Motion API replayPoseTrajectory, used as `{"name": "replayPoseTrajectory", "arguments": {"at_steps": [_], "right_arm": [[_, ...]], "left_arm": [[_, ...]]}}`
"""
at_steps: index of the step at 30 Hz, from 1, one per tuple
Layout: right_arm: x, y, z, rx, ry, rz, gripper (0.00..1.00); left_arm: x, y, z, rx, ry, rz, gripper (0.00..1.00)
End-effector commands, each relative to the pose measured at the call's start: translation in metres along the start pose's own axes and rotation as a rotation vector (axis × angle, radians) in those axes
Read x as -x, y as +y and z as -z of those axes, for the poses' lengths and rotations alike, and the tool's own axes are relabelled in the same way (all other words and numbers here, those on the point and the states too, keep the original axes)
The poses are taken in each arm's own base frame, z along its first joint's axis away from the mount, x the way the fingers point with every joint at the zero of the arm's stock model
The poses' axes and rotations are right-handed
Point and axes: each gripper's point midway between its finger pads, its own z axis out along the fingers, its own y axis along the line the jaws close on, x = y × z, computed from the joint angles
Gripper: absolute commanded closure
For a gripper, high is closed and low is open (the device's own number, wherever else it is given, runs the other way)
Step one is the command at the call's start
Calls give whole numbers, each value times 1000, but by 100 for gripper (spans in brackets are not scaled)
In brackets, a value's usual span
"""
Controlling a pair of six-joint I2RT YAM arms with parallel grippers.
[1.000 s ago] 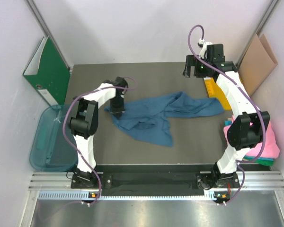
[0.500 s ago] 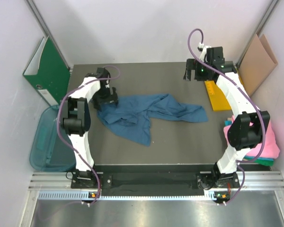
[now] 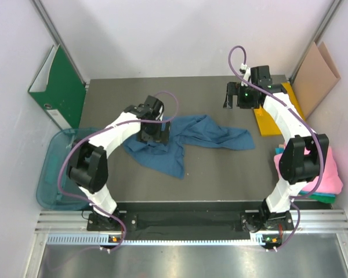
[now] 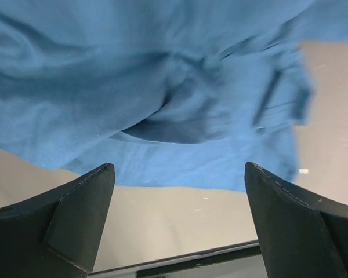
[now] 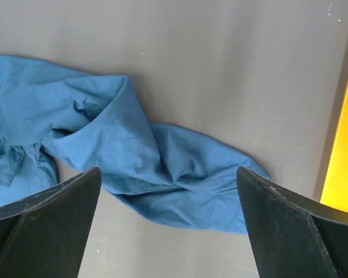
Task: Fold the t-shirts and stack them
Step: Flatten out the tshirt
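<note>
Looks like a robotics lab test cell, probably. Plain white panel walls [image 3: 180,35] box in a dark table [image 3: 232,171]. The left arm [image 3: 113,130] and right arm [image 3: 284,116] are bolted to an aluminium rail [image 3: 64,220] at 6 o'clock, with a green binder [image 3: 61,87] at 10.

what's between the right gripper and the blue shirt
Only bare table. In the top view the open right gripper hangs beyond the right end of the blue t-shirt, with nothing lying between them.
</note>
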Motion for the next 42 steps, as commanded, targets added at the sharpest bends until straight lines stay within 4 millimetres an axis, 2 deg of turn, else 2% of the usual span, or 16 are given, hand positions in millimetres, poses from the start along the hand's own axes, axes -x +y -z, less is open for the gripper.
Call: {"name": "replayPoseTrajectory", "arguments": {"at_steps": [1,8,12,15,17,20,23,24,25,29,34,36,39,40,42], "right_arm": [[13,1,10,22,-44,-3,0],[5,-4,10,16,-30,-8,0],[-1,-10,10,7,-17,-14,0],[-3,-16,12,2,-14,-17,0],[-3,-17,13,11,-14,-22,0],[-6,-15,10,38,-10,-40,0],[-13,-12,8,62,2,-52,0],[-14,-12,6,64,3,-55,0],[-16,-12,6,63,8,-55,0],[-27,-14,5,58,28,-59,0],[-40,-24,2,15,61,-92,0],[-44,-32,2,-12,72,-107,0],[-49,-42,3,-6,85,-169,0],[-53,-43,1,5,94,-193,0],[-57,-36,-3,53,113,-217,0]], "left_arm": [[-11,6,-16,71,23,-87,2],[-6,-18,-30,118,0,-254,1],[-9,-35,-46,153,11,-324,1],[-9,-31,-61,225,15,-320,1],[-2,-20,-64,312,-1,-307,2],[6,-2,-71,448,-16,-266,11],[18,2,-67,507,-52,-240,31],[21,2,-66,512,-62,-234,42],[26,1,-63,514,-77,-228,64],[35,3,-52,540,-108,-216,100],[43,16,-37,592,-127,-197,100],[49,32,-22,627,-134,-145,100],[79,53,12,633,-209,-30,100],[89,66,26,635,-236,22,100],[108,78,48,634,-287,79,100]]}}
